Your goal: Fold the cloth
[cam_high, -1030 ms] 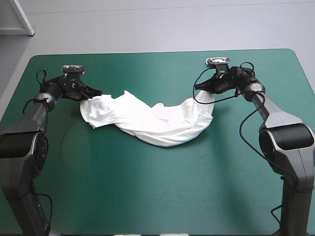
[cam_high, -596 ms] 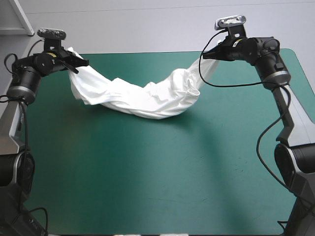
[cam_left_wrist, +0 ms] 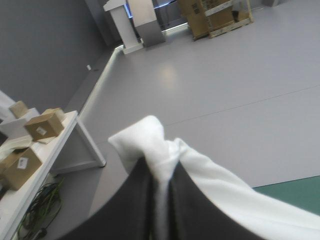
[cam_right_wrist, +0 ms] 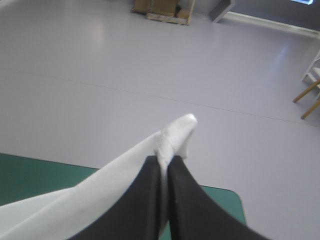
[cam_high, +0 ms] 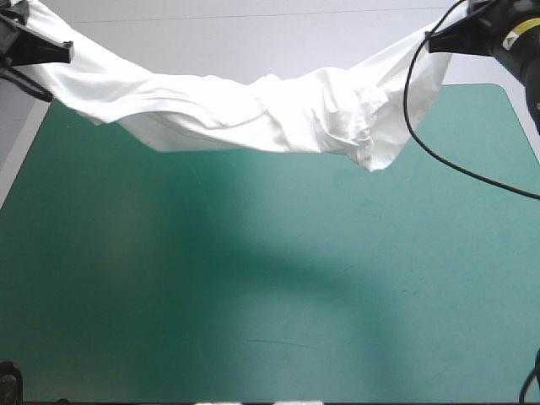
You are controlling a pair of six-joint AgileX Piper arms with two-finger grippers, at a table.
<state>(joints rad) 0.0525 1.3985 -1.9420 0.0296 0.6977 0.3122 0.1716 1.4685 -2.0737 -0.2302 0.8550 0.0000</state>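
left gripper (cam_left_wrist: pixel 159 170) up high at far left, black fingers pinched tight on one end of the t-shirt (cam_high: pixel 261 114), white tuft poking past the tips. t-shirt slung in the air as a sagging, wrinkled band above the far part of the teal-green cover (cam_high: pixel 253 295), loose fold hanging lowest right of centre. right gripper (cam_right_wrist: pixel 164 161) high at far right, fingers clamped on the other end.

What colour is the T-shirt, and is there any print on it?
Plain white T-shirt, no visible print; best seen in the high view.
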